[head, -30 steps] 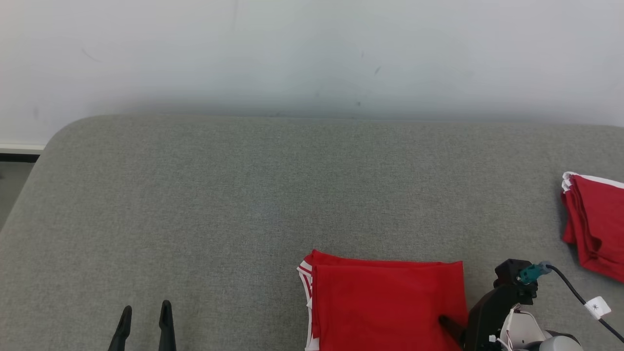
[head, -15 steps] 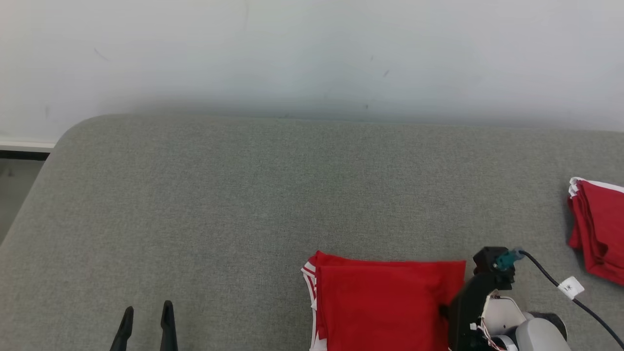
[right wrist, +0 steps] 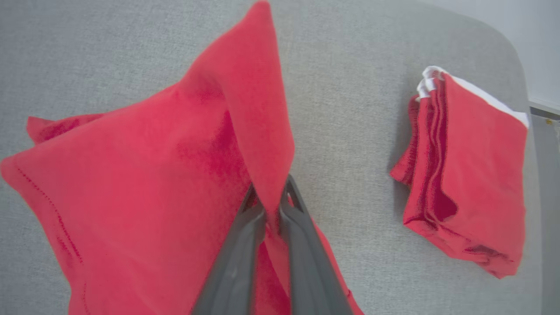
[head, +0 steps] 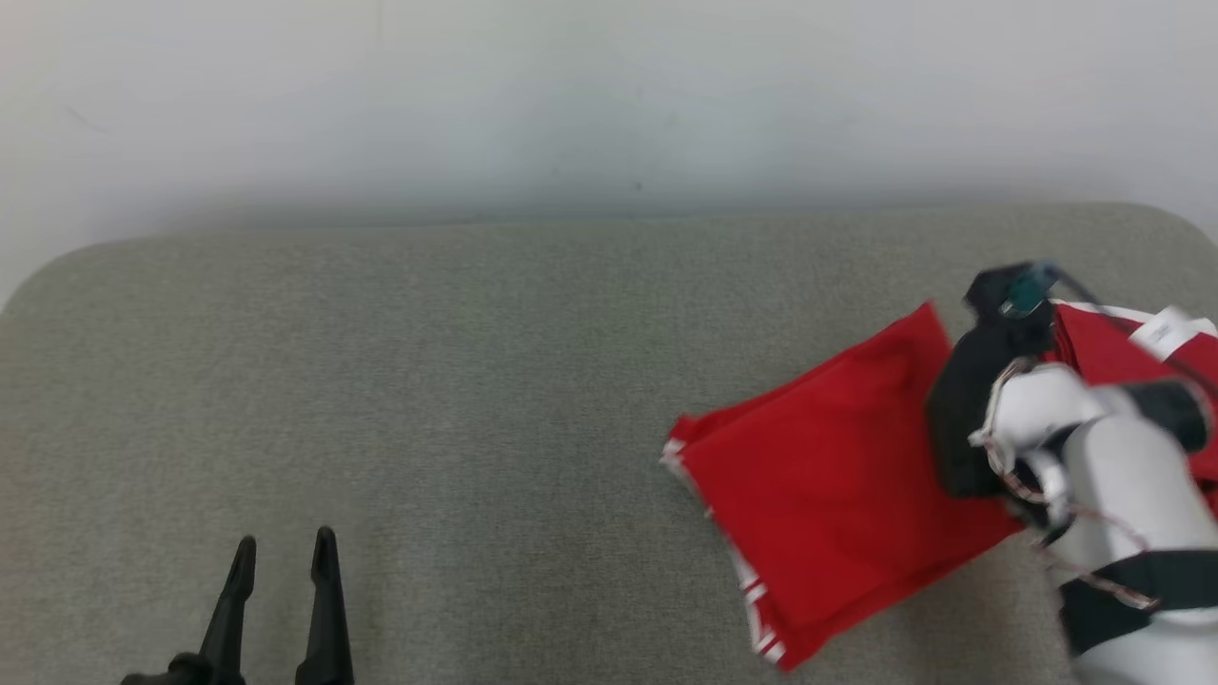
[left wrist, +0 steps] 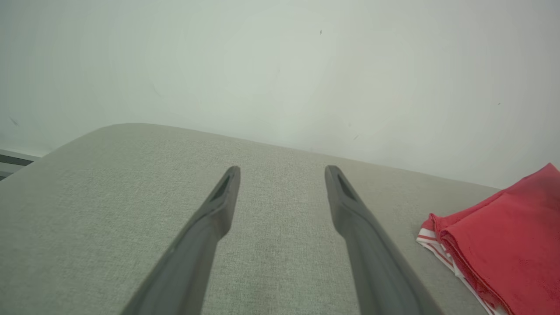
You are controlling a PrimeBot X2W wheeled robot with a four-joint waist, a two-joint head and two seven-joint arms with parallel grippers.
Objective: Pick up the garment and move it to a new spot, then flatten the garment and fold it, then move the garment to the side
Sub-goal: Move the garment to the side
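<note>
The garment, a folded red piece with white trim, hangs tilted above the grey cushioned surface at the right. My right gripper is shut on its right edge, the cloth pinched between both fingers. In the head view the right arm's wrist covers that grip. The garment's trimmed corner shows at the right of the left wrist view. My left gripper stands open over bare cushion at the lower left, holding nothing.
A second folded red garment with white trim lies near the cushion's right end, partly behind my right arm in the head view. A pale wall runs behind the cushion, whose corners are rounded.
The right gripper closed on the garment's right edge and lifted it up and to the right, tilting it. The head camera also turned right. The left gripper stayed open.
</note>
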